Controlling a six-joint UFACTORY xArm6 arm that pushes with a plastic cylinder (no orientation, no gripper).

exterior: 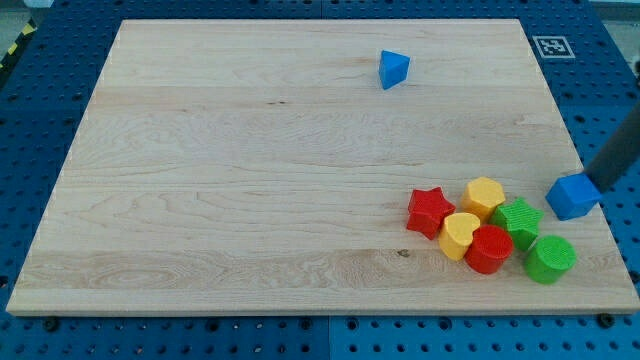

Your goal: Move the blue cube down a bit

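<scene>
The blue cube (573, 196) sits near the right edge of the wooden board (250, 180), in its lower part. My rod comes in from the view's right edge. My tip (598, 184) is at the cube's upper right corner, touching it or nearly so.
A blue triangular block (394, 68) lies near the top centre. Left of the cube is a cluster: red star (430, 211), yellow hexagon (485, 196), yellow heart (460, 235), red round block (489, 249), green star-like block (519, 220), green cylinder (549, 259). A black-and-white marker (549, 45) is at the board's top right.
</scene>
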